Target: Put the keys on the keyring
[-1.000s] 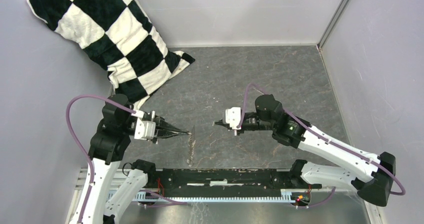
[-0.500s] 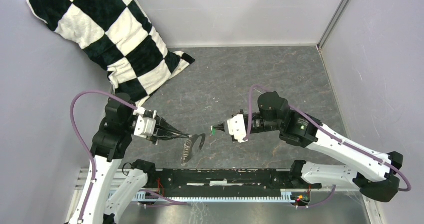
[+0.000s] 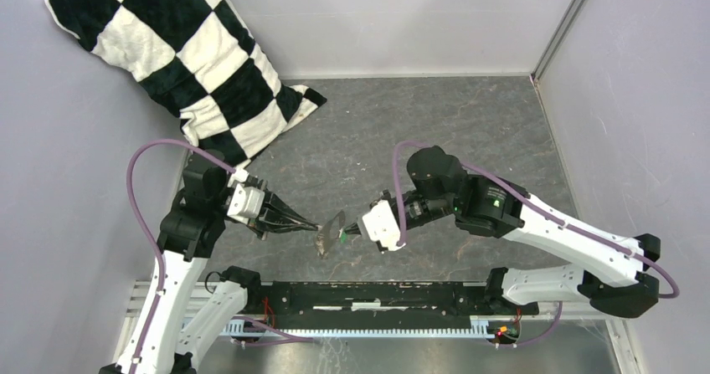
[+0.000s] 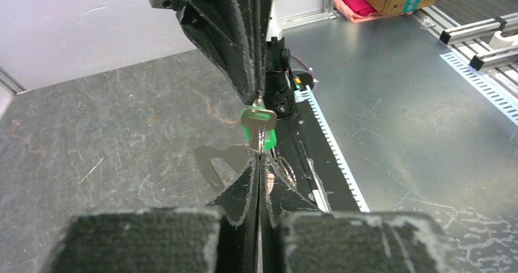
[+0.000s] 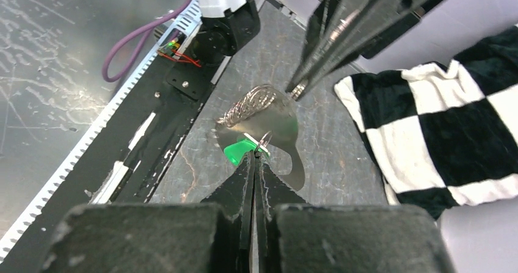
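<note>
You are pinching the keyring (image 5: 282, 126) by its rim with the left hand (image 3: 311, 225), its fingers pressing together on the metal. That way the loop is hanging clear of the surface (image 3: 469, 123) and facing the other arm, which is giving the right hand (image 3: 352, 233) an open target. The right hand is pinching the keys (image 5: 239, 151), with the green tag showing just past its fingertips. The key is sitting at the loop's lower edge, touching or just short of it; I cannot tell which. The small silvery pieces (image 5: 247, 107) are bunching along the rim beside the left hand's tips. As I judge it, you are lining up to thread the key on, and a slight misalignment is risking a slip.
</note>
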`<state>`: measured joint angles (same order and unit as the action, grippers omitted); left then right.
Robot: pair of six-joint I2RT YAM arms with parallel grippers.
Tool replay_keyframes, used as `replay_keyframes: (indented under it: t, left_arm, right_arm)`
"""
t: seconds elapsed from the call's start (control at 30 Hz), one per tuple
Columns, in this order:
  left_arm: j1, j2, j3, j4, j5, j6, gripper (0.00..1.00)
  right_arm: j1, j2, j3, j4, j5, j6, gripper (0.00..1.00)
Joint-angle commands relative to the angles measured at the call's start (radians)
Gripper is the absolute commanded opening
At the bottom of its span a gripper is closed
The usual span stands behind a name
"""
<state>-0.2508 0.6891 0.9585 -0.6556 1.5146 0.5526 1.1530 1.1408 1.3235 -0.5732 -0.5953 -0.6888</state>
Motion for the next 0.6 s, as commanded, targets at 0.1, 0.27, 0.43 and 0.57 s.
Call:
replay_keyframes:
  t: [0.1,0.27,0.43,0.57]
  left_arm:
    - [-0.001,0.013,0.017,0.020,0.061,-0.059,0.02]
    - [-0.001,0.011,0.025,0.022,0.077,-0.060,0.02]
    - [-0.001,0.003,0.031,0.022,0.102,-0.056,0.02]
    - [-0.001,-0.007,0.028,0.024,0.118,-0.048,0.02]
  right_arm:
    - [0.048,0.039,0.089,-0.072,0.013,-0.058,0.01]
    - [0.063,0.056,0.097,-0.063,0.035,-0.061,0.01]
    - [0.066,0.069,0.100,-0.040,0.071,-0.073,0.01]
    - [0.075,0.089,0.116,-0.036,0.099,-0.095,0.00]
